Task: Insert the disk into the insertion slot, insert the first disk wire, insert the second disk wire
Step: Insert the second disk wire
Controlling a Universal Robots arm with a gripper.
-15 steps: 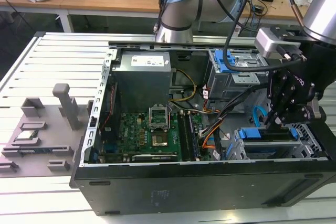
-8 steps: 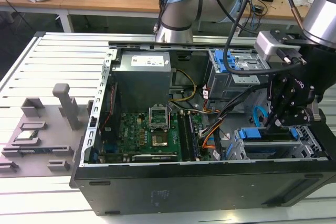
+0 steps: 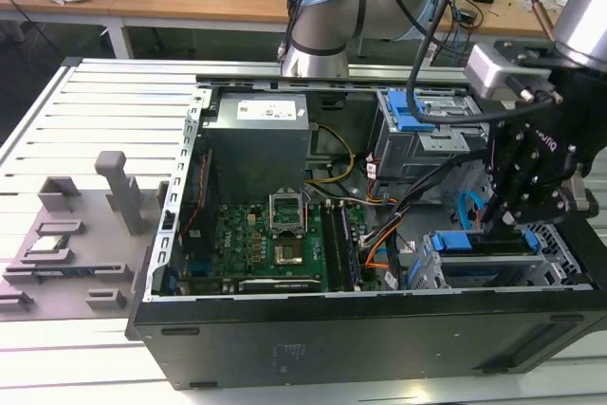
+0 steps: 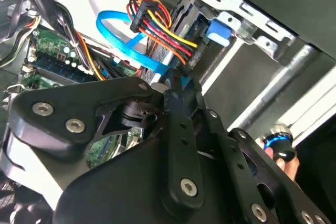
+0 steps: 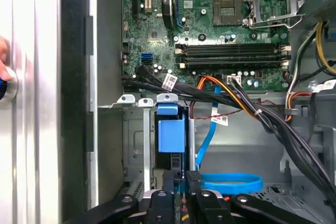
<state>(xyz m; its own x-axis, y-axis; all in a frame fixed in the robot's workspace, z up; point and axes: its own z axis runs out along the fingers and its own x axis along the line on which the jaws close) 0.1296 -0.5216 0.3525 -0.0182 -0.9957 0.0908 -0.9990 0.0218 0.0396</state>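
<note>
The disk (image 3: 465, 242) lies in the insertion slot (image 3: 561, 255) at the exterior view's lower right, its blue bracket (image 5: 170, 134) facing the case interior. My gripper (image 3: 495, 223) hangs right at the disk's wire end. In both wrist views the fingertips (image 5: 192, 178) stand close together around the end of a flat blue wire (image 4: 122, 41). Beside them, a bundle of yellow, red and black wires (image 4: 157, 22) ends in a black plug (image 4: 190, 56) that hangs by the blue wire's loop. My gripper (image 4: 173, 83) looks shut on the blue wire's plug.
The open computer case holds the motherboard (image 3: 270, 239), the power supply (image 3: 256, 125) and a taller grey cage with a blue latch (image 3: 414, 122). Black cable bundles (image 5: 247, 106) cross beside the slot. A hand (image 4: 281, 153) rests outside the case wall. Grey fixtures (image 3: 66, 234) stand on the slatted table.
</note>
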